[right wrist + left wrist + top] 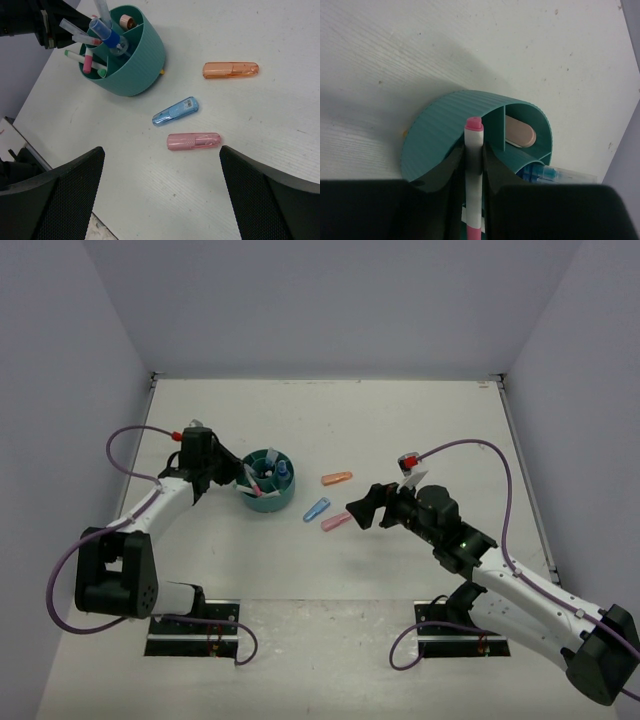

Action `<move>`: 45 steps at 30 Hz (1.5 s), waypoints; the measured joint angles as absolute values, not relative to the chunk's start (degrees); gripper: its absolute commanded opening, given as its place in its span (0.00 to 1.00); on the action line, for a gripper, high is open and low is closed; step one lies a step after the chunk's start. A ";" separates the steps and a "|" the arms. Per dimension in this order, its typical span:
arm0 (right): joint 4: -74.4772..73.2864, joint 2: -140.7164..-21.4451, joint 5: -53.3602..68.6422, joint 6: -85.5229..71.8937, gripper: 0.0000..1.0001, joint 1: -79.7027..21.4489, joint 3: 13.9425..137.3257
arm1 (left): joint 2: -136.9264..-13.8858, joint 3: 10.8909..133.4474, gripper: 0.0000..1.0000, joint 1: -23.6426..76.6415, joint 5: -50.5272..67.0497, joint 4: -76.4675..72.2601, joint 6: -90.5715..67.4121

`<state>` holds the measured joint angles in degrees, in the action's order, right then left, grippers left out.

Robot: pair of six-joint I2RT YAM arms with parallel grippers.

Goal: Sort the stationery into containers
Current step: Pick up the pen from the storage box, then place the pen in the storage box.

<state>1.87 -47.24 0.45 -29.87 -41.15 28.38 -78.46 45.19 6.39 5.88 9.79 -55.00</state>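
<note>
The round teal organizer (266,485) stands left of centre with several pens and a blue-capped clear bottle (111,36) in it. My left gripper (474,165) is shut on a white pen with a pink cap (473,165), held slanting at the organizer's (445,125) left rim. Three stubby markers lie on the table: orange (230,69), light blue (175,111) and pink (193,141). My right gripper (162,165) is open and empty, hovering just short of the pink marker (335,522).
A tan-capped item (520,132) lies in one organizer compartment. White table with grey walls at the left, back and right. Purple cables loop from both arms. The orange marker (337,478) lies farthest from the arms.
</note>
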 measured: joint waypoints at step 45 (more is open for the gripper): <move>1.85 -49.12 -0.51 -30.09 0.99 -41.15 28.38 | -41.66 13.56 0.00 24.58 -13.74 -41.50 -29.75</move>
<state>1.85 -49.12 -0.51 -30.09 -41.15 28.38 -41.66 13.56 24.58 -13.74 -41.50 -29.75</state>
